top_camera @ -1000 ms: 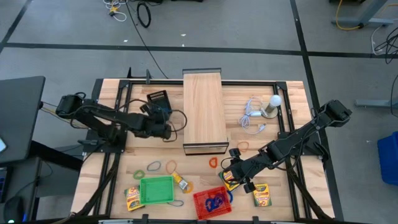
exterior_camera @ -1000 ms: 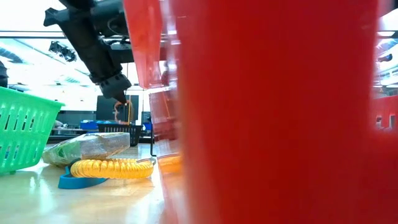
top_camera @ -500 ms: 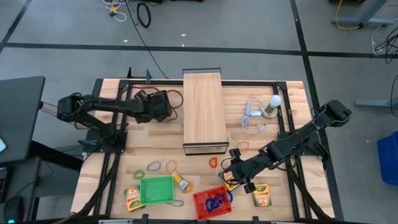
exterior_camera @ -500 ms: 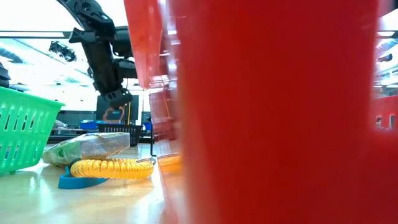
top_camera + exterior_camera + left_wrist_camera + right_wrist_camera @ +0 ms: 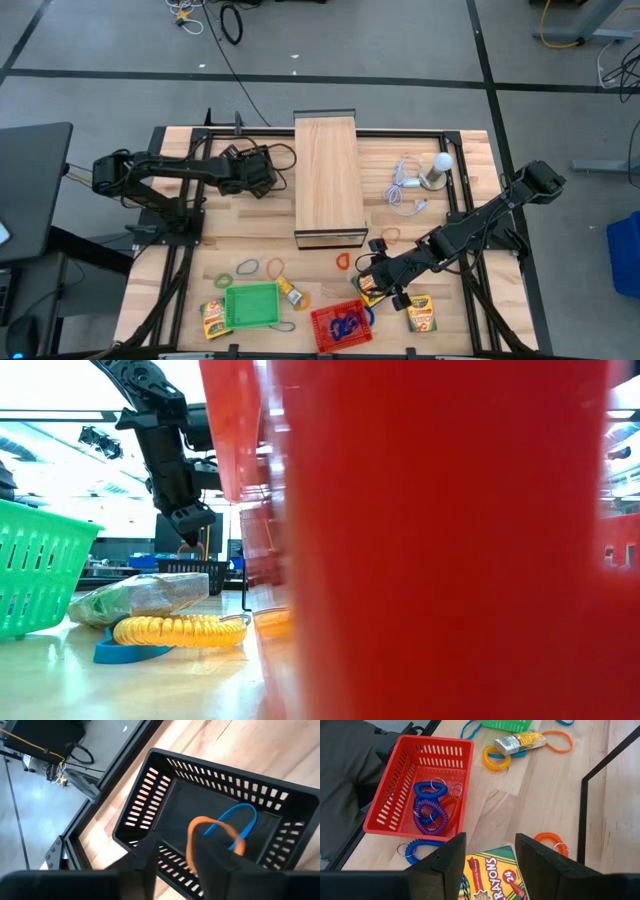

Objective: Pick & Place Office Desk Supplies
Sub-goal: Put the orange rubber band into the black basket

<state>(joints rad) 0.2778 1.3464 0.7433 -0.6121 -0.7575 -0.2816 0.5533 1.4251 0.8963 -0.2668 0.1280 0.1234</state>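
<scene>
Left end effector (image 5: 172, 857) moved over black basket (image 5: 150, 805), orange loop (image 5: 200, 832) inside

Both arms are dark, near-black, built of slim straight links joined by thicker rounded joint housings. The left arm (image 5: 170, 172) ends in a blocky wrist with a black cable looping off it. The right arm (image 5: 470, 228) has a boxy dark housing at its far end and a long thin link. Each gripper has two flat, matte black fingers (image 5: 451, 861) with squared edges. In the low view the left arm's links look angular and stepped, with a small square-ended left gripper (image 5: 190, 520) at the tip.
</scene>
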